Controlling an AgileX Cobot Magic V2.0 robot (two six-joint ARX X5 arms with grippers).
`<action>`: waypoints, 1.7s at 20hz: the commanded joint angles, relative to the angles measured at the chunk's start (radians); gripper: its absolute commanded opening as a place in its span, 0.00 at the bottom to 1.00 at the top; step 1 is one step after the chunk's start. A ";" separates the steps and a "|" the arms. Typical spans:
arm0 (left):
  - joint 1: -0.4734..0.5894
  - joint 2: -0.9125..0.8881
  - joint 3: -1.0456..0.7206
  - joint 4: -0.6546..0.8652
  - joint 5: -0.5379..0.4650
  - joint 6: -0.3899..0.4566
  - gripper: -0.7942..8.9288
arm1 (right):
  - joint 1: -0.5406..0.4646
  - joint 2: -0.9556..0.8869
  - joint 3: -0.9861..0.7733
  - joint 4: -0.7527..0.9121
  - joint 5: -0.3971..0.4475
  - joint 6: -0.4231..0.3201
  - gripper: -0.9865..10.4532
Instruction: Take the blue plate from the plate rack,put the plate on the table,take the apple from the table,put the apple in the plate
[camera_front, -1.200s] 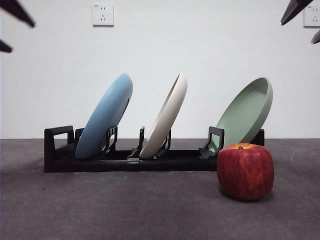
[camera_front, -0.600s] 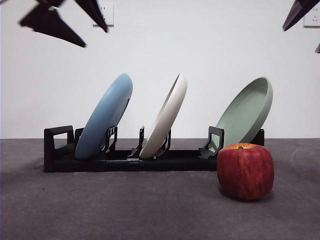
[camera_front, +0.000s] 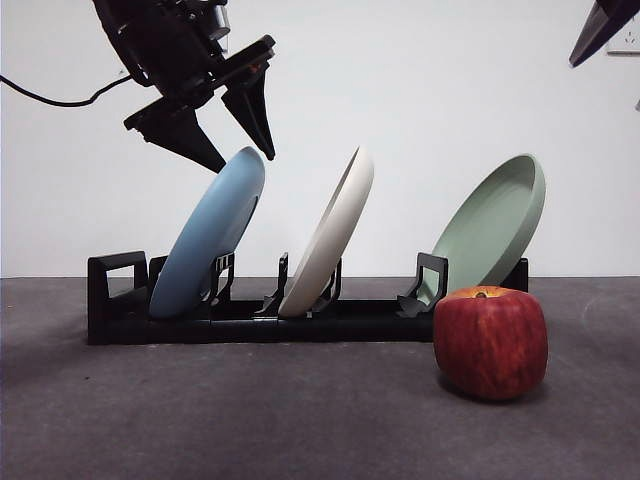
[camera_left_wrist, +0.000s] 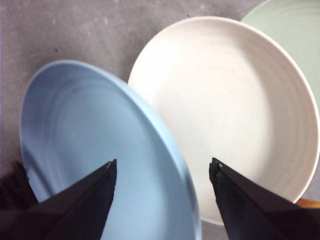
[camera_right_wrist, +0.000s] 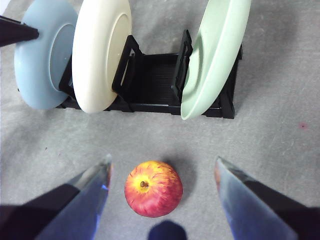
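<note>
The task is only at its first step, and nothing is finished yet. The blue plate (camera_front: 210, 232) stands tilted in the end slot of the plate rack (camera_front: 250, 322), on the side with the loop handle, toward the far edge of the table (camera_front: 300, 420). The left gripper (camera_front: 238, 150) hangs just above the plate's top rim with its jaws spread, one on each side of the rim, and it does not pinch anything. The apple (camera_front: 491, 342) sits on the table in front of the rack's other end, nearer to the front edge. The right gripper (camera_right_wrist: 162, 172) waits high above it, jaws wide apart. Taking the plate out, laying it down and moving the apple are all left to do. The left wrist view shows the rim between the jaws, beside the cream plate (camera_left_wrist: 235, 110); the right wrist view shows the rack from above with the green plate (camera_right_wrist: 215, 55), which the front view gives only from the side.
</note>
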 joint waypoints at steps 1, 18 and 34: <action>-0.002 0.004 -0.001 0.008 0.016 0.015 0.17 | 0.001 -0.001 0.002 0.002 0.003 -0.005 0.39; -0.094 -0.299 0.162 -0.326 0.072 0.125 0.07 | 0.001 -0.001 0.002 0.003 0.029 -0.012 0.39; -0.810 -0.513 -0.399 -0.267 -0.623 -0.124 0.07 | -0.001 0.000 0.002 0.010 0.111 -0.012 0.39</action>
